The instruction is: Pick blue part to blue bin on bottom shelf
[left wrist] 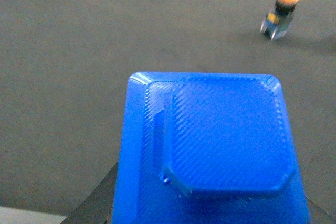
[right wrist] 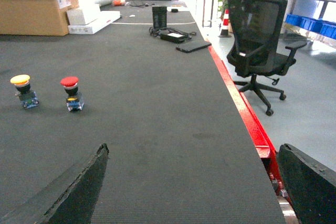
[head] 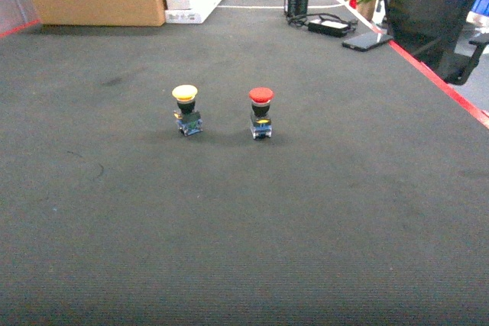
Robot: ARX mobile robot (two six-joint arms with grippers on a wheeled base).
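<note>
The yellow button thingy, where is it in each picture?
Head: the yellow-capped push-button stands left of centre, with the red-capped push-button to its right.
Left wrist: top right corner, beyond the blue part.
Right wrist: far left.
Shared landmark: the red-capped push-button beside it, though the left wrist view misses it.

My left gripper (left wrist: 210, 219) sits at the bottom edge of its wrist view, only dark finger corners showing on either side of the blue part (left wrist: 210, 150) clamped between them. My right gripper (right wrist: 191, 182) hangs above the mat with its jaws spread wide, holding nothing, one dark finger (right wrist: 68, 190) low on each side. Neither arm reaches into the head view.
</note>
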